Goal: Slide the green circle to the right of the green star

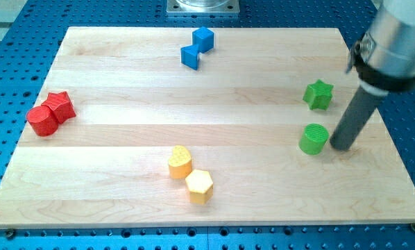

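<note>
The green circle [313, 138] is a short cylinder on the wooden board at the view's right. The green star [318, 94] sits just above it, toward the view's top, a small gap apart. My tip [341, 145] rests on the board right next to the circle's right side, very close to it or touching. The dark rod rises from there up to the view's top right corner.
A blue cube and a blue triangle lie together at the top centre. A red star [60, 105] and red circle [42, 120] touch at the left. A yellow heart [180, 160] and yellow hexagon [199, 185] sit at bottom centre. The board's right edge [395, 139] is near.
</note>
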